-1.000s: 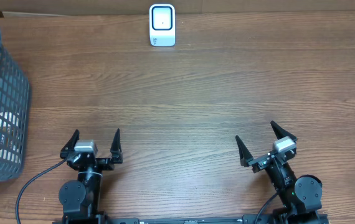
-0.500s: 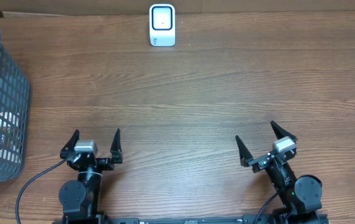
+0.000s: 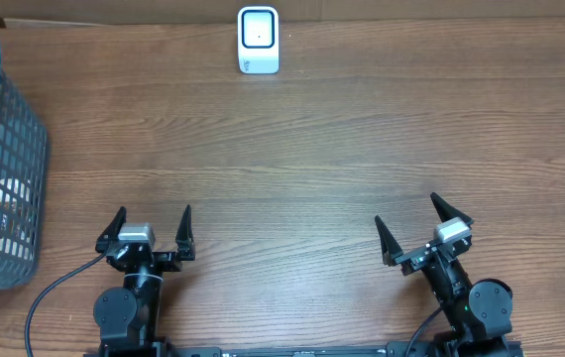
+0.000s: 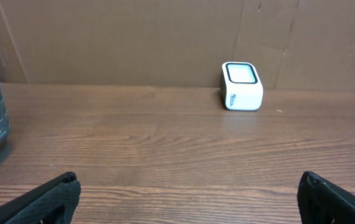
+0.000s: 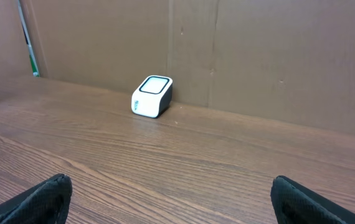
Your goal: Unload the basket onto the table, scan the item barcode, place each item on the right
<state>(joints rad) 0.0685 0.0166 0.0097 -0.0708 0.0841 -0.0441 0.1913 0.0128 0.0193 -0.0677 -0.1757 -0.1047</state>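
Wooden table (image 3: pixel 312 149) | left end effector (image 3: pixel 153 213) wide-open, empty | right end effector (image 3: pixel 406 210) same (both raised)

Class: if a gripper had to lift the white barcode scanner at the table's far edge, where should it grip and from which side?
Probably its two side walls, coming down from above. The barcode scanner is a small upright box with flat sides, free on both flanks, and this grip leaves its dark-rimmed window uncovered.
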